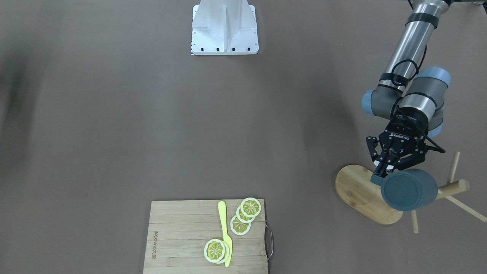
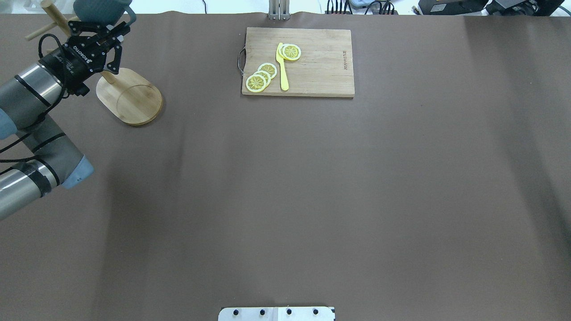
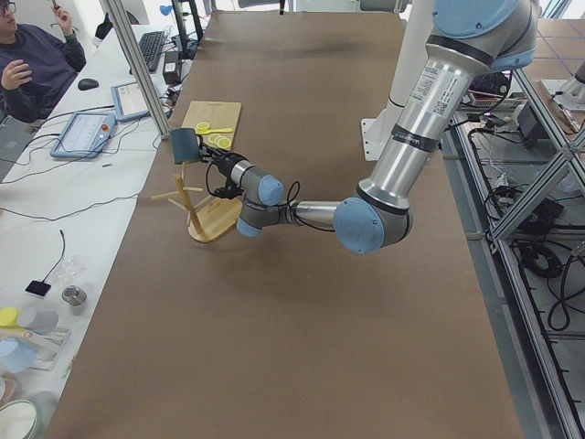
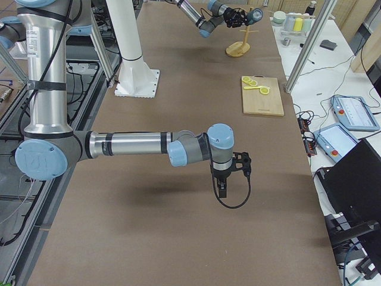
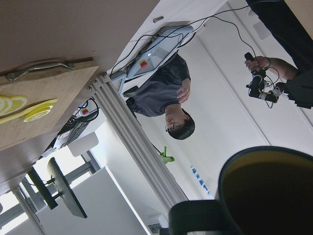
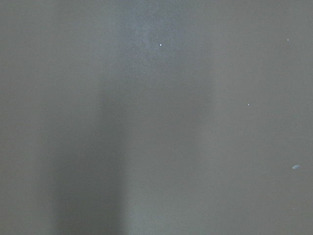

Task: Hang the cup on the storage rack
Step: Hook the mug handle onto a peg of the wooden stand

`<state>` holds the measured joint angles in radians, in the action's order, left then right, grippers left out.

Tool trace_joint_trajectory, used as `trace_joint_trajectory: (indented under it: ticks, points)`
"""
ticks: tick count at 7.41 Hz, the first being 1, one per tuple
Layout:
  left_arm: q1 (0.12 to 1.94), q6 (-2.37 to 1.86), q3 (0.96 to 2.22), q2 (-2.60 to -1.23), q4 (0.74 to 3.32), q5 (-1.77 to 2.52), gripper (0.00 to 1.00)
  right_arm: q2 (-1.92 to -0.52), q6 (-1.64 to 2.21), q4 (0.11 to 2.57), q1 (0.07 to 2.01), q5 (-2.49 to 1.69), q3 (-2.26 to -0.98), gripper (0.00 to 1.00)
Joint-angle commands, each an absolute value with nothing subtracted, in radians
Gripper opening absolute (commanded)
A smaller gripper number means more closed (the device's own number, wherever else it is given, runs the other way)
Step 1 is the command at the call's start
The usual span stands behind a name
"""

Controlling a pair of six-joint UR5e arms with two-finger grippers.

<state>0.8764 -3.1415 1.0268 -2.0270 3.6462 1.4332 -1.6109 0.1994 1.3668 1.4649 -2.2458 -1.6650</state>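
The slate blue-grey cup (image 1: 409, 189) lies on its side in the air, its bottom facing the front camera, right by the top of the bamboo storage rack's post (image 1: 452, 187). My left gripper (image 1: 383, 167) is shut on the cup at its handle side. Whether a peg is through the handle is hidden. The rack's oval base (image 1: 355, 188) sits below. From overhead, the cup (image 2: 99, 9), left gripper (image 2: 107, 34) and rack base (image 2: 131, 96) are at the far left. The left wrist view shows the cup's dark mouth (image 5: 274, 196). My right gripper (image 4: 221, 186) points down over bare table; I cannot tell its state.
A rectangular bamboo cutting board (image 1: 179, 236) with lemon slices (image 1: 243, 217) and a yellow knife (image 1: 225, 232) lies at the table's far edge, seen from overhead (image 2: 321, 67). The white robot base (image 1: 224, 26) stands mid-table. A person (image 3: 32, 64) sits beyond the table.
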Motion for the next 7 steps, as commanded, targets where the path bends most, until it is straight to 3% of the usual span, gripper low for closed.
trace_joint_trajectory:
  ticks: [1, 6, 7]
  points:
    - [0.877, -3.143, 0.988, -2.025, 3.648, 1.422, 0.00, -1.611, 0.199, 1.367, 1.465, -2.246, -1.666, 1.00]
    - [0.876, -3.142, 0.957, -1.996, 3.669, 1.411, 0.00, -1.611, 0.199, 1.367, 1.463, -2.246, -1.666, 1.00]
    - [0.874, -3.139, 0.957, -1.994, 3.671, 1.411, 0.11, -1.611, 0.199, 1.367, 1.463, -2.246, -1.666, 1.00]
